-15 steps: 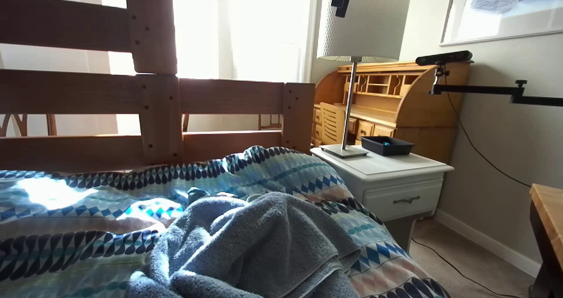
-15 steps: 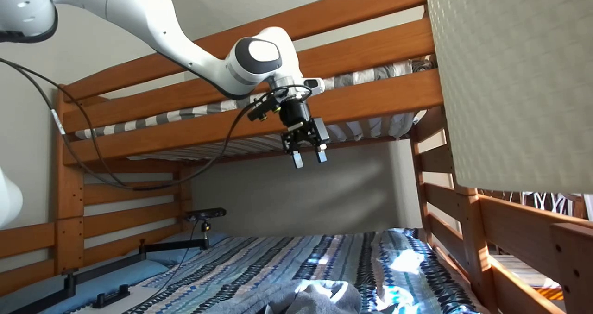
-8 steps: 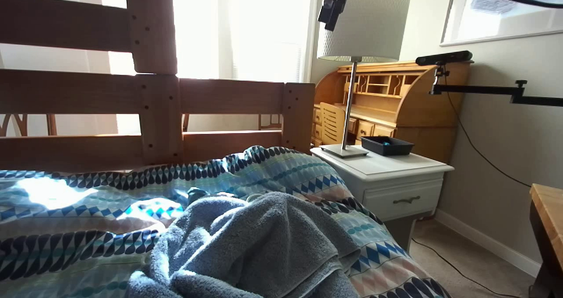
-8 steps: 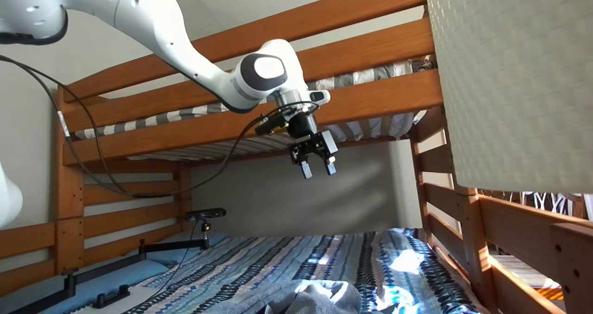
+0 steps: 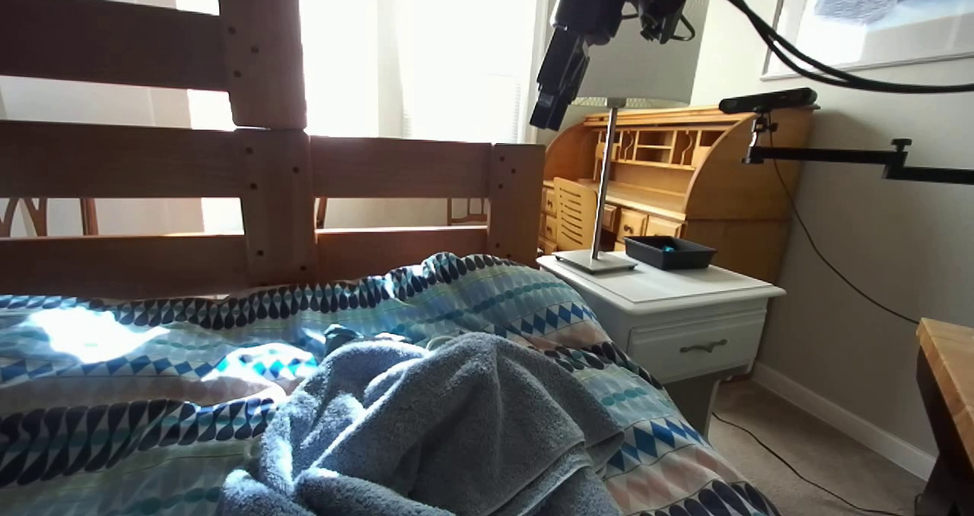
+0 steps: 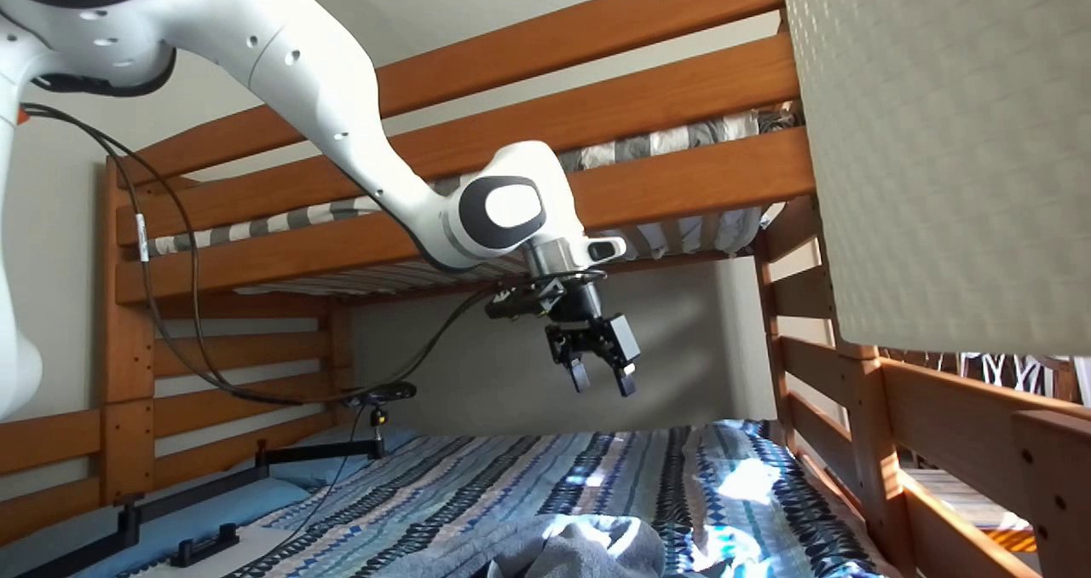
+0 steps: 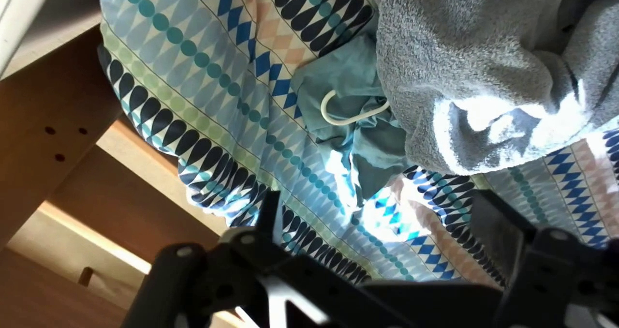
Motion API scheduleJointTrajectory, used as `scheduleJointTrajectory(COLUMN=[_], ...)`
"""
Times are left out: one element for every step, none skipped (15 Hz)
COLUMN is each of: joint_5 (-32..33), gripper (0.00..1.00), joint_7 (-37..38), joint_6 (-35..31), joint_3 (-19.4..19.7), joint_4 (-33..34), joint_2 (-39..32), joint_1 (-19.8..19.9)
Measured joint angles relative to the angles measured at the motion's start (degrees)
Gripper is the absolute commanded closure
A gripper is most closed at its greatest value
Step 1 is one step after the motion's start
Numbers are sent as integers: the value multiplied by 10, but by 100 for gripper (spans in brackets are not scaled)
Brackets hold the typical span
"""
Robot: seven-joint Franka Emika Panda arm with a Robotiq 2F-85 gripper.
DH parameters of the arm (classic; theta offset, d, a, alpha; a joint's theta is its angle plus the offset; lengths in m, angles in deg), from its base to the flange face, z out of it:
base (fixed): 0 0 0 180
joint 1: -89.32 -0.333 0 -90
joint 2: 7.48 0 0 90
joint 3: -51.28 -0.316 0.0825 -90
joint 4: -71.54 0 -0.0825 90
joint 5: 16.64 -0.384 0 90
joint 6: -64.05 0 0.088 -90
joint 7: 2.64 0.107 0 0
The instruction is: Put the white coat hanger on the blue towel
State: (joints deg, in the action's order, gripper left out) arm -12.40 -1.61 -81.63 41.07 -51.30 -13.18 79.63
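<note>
Patterned bedding (image 5: 99, 455) spreads around the gray-blue towel (image 5: 487, 417), with wooden bed rails (image 5: 396, 167) beyond it.

Your wrist view gives you what both exterior views leave unclear: the white coat hanger (image 7: 340, 122) lies just beside the towel, on a teal cloth (image 7: 338, 71). Only a curved length of it is visible; one end reaches the towel's edge, and you cannot tell whether more runs underneath. In an exterior view you also find a black tray (image 5: 689, 259) and a roll-top desk (image 5: 730, 189) well beyond the towel. In an exterior view your arm (image 6: 315, 101) shows at length, and your gripper (image 6: 603, 386) hangs higher than the towel and apart from it. Its fingers (image 7: 495, 226) are spread wide, with bedding visible between them in the wrist view.

Against the frame from half a second ago, your gripper sits lower, nearer the towel's height. In an exterior view its black mount (image 5: 590, 6) now shows above the fingers, where the earlier frame has only the lower part, and the cables (image 5: 913, 87) sag lower. In both exterior views the towel lies unchanged, and the gap between your fingers looks about the same.
</note>
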Motion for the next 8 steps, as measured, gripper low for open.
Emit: scheduleJointTrajectory(joint_5=[0, 0, 0, 0, 0, 0, 0, 0], gripper=[0, 0, 0, 0, 0, 0, 0, 0], joint_7=[0, 0, 0, 0, 0, -1, -1, -1], joint_6=[-11, -22, -33, -43, -51, -57, -61, -63], joint_3=[0, 0, -1, -2, -3, -4, -6, -7], joint_4=[-7, -14, -20, -24, -29, -32, -33, -33], joint_2=[-9, -18, -27, -37, -47, -57, -68, -78], joint_1=[0, 0, -1, -2, -2, -3, -5, -7])
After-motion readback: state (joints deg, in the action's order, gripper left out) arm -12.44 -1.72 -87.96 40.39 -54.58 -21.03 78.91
